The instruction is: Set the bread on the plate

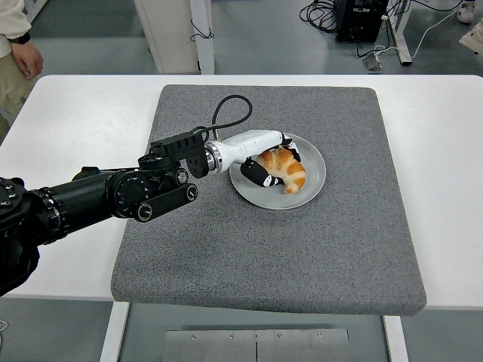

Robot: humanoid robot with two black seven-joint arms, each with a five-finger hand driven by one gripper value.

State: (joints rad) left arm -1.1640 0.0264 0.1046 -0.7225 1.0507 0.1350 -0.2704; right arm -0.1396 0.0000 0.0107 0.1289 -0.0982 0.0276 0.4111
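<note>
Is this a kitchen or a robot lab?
Probably a robot lab or test room: a plain white table with a grey mat, cables on the floor, and a person's hand at the edge.

A white table stands with its near edge toward the bottom of the view. A large grey felt mat lies flat on it, covering most of the middle and reaching just past the near edge.

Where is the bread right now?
The bread lies on the grey plate, just right of the mat's middle, with the robot's left hand around its left end.
</note>
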